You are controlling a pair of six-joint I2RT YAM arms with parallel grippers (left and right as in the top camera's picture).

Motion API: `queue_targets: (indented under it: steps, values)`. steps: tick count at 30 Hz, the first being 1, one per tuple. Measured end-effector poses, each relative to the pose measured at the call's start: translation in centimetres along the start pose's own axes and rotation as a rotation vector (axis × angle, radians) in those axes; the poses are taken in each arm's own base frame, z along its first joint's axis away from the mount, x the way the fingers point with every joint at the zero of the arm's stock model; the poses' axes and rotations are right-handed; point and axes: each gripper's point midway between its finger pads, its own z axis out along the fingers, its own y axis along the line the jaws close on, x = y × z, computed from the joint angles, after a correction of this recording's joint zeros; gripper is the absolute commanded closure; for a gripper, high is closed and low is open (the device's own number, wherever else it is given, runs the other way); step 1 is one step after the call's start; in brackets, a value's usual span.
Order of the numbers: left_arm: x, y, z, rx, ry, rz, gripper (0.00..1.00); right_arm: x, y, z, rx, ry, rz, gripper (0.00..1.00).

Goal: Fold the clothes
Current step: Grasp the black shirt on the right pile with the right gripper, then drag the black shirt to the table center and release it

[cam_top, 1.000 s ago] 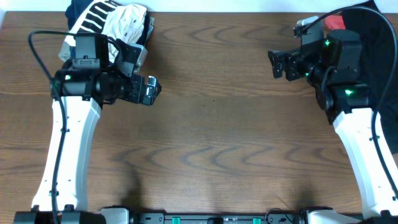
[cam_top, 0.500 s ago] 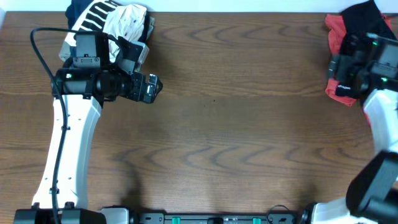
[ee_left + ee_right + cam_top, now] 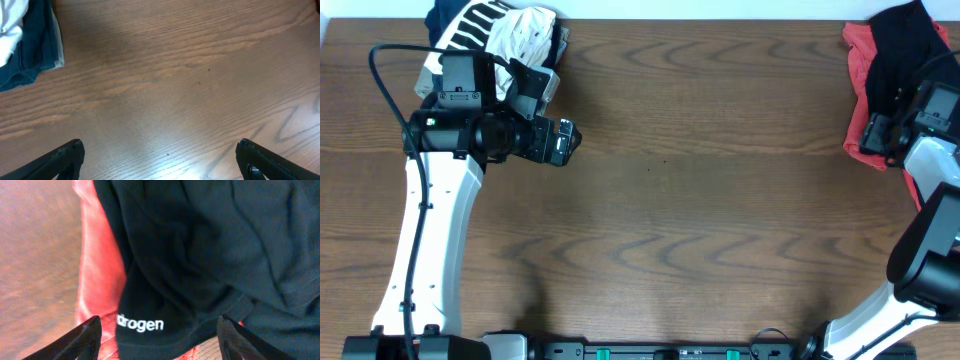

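The clothes lie heaped at the table's far right corner: a black garment [image 3: 905, 45] on top of a coral-red T-shirt [image 3: 857, 60]. My right gripper [image 3: 873, 137] hangs over the pile's near edge. In the right wrist view its jaws stand open on either side of the black garment's hem [image 3: 165, 305], which carries small white lettering [image 3: 141, 325]. The red T-shirt [image 3: 97, 270] shows beneath it on the left. My left gripper [image 3: 563, 142] is open above bare wood, and the left wrist view shows nothing between its fingertips [image 3: 65, 160].
A second heap of garments sits at the back left corner: striped [image 3: 470, 25], white [image 3: 525, 35] and dark blue cloth [image 3: 30, 55], right behind the left arm. The brown wooden table [image 3: 660, 200] stretches between the two arms.
My right arm has swung from further in on the table out to the far right edge, over the black and red pile, and its jaws have narrowed a little. The left arm has not moved.
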Motion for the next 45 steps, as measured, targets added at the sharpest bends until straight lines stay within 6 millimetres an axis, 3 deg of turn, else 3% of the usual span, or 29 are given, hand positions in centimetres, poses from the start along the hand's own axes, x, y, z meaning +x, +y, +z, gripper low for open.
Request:
queue_targets:
  steps: [5,10,11,13,21,23,26,30,33,36,41,43,45]
  values:
    - [0.2,-0.1,0.0,0.002,0.007,-0.003,0.02,1.8,-0.2,1.9,0.022,0.054,0.018,0.45]
    - [0.3,-0.1,0.0,0.003,0.011,-0.005,0.02,2.2,-0.3,2.4,0.027,0.065,0.035,0.67]
    - [0.3,-0.1,0.0,0.003,0.011,-0.005,0.02,2.2,-0.3,2.4,0.028,0.065,0.04,0.74]
    - [0.3,-0.1,0.0,0.003,0.011,-0.005,0.02,2.2,-0.3,2.4,0.031,0.067,0.042,0.99]
    - [0.0,0.0,0.0,0.001,0.002,-0.001,0.02,1.8,-0.4,2.0,0.03,0.052,0.049,0.99]
    - [-0.3,0.1,0.0,-0.003,-0.012,0.006,0.02,0.6,-0.3,0.6,0.019,0.02,0.051,0.99]
    - [-0.9,0.3,0.0,-0.009,-0.036,0.015,0.02,-2.4,0.2,-3.6,-0.025,-0.073,0.052,0.99]
    - [-1.8,1.3,-0.5,-0.031,-0.08,0.002,0.02,-9.3,2.1,-13.6,-0.164,-0.327,0.038,0.99]
    - [-2.1,2.9,-1.6,-0.066,-0.12,-0.05,0.02,-11.6,5.9,-20.5,-0.294,-0.464,-0.021,0.99]
    - [-2.1,4.5,-3.2,-0.104,-0.157,-0.102,0.02,-10.7,12.1,-24.7,-0.455,-0.494,-0.113,0.99]
    - [-1.8,7.2,-6.8,-0.186,-0.232,-0.175,0.02,-4.5,25.5,-28.2,-0.765,-0.385,-0.311,0.99]
    - [-1.5,8.2,-7.8,-0.212,-0.249,-0.202,0.02,-0.5,31.2,-30.0,-0.885,-0.328,-0.415,0.99]
    - [-1.2,9.0,-8.3,-0.231,-0.256,-0.224,0.02,3.2,35.1,-31.9,-0.976,-0.286,-0.502,0.99]
